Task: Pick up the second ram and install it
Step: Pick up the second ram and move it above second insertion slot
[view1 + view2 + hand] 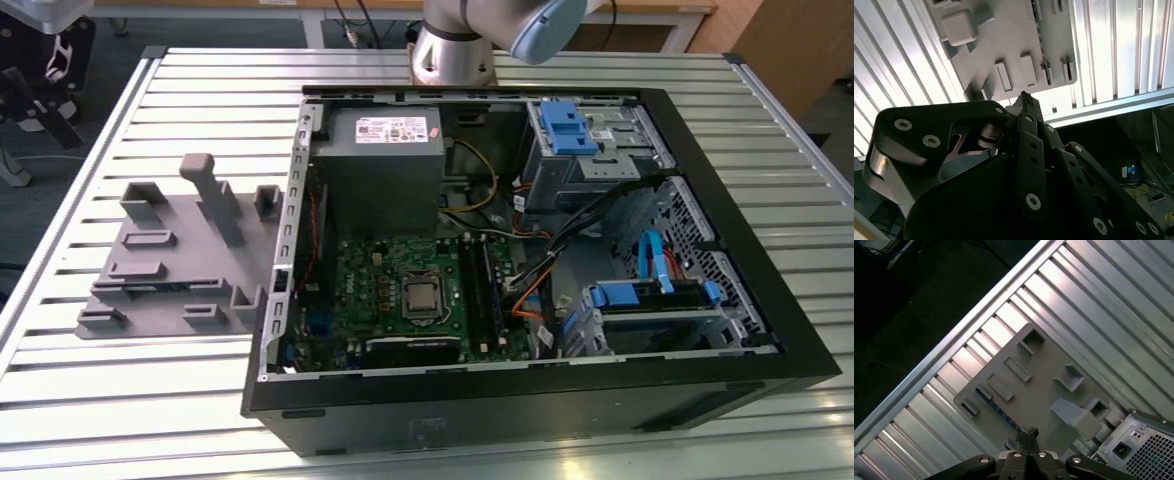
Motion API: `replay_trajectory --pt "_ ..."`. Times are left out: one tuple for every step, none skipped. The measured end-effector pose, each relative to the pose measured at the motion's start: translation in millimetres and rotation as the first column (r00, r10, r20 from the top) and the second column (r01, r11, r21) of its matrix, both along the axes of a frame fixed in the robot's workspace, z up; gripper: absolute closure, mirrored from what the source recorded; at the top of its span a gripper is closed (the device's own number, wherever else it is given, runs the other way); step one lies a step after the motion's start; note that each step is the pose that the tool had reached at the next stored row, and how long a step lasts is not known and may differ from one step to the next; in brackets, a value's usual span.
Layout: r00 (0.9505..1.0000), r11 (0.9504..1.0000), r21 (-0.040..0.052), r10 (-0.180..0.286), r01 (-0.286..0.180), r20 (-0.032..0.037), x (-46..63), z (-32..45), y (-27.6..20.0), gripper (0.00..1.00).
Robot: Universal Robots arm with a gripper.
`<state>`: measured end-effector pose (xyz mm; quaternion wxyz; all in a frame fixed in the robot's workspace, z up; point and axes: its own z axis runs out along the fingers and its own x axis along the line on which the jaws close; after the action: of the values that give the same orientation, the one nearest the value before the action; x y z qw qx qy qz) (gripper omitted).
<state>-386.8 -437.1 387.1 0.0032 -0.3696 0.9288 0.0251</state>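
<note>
Fingers pressed together, empty, hang over the grey fixture, lying on the table at the exterior view's left.

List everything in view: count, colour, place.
table: one, silver slatted, under everything
computer case: one, black, open, on the table
motherboard: one, green, inside the case
power supply: one, grey, inside the case
drive caddies: two, blue, inside the case
fixture: one, grey, exterior view's left of the case
second ram: one, dark, bluish edge, apparently in a fixture slot
arm: one, silver, base beyond the case
tool: one, black, shut, pointing at the fixture
</note>
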Motion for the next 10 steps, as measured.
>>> replay_trajectory --pt "0.9999 0.9999 0.0000 0.013 -0.013 0.0000 0.0 0.0 0.0 0.89" --pt "0.9997 0.9997 0.0000 0.026 -0.026 0.0000 0.0 0.0 0.0 0.89" --pt "0.9992 0.9992 0.0000 0.039 -0.039 -0.0001 0.0 0.0 0.0 0.89" --pt "0.9987 0.9987 0.0000 0.052 -0.052 0.0000 0.0 0.0 -0.1 0.89" --pt "0.9979 0.9979 0.0000 0.065 -0.065 0.0000 0.0 0.0 -0.1 0.89" --pt "0.9971 0.9971 0.0000 0.076 -0.076 0.0000 0.0 0.0 -0.1 0.89" --pt "0.9962 0.9962 0.0000 0.087 -0.087 -0.0001 -0.1 0.0 -0.2 0.89" --pt "0.9952 0.9952 -0.0001 0.098 -0.098 -0.0001 -0.1 0.1 -0.2 0.89" --pt "0.9942 0.9942 0.0000 0.107 -0.107 -0.0001 -0.1 0.1 -0.3 0.89" --pt "0.9932 0.9932 0.0000 0.117 -0.117 0.0000 -0.1 0.0 -0.3 0.89"
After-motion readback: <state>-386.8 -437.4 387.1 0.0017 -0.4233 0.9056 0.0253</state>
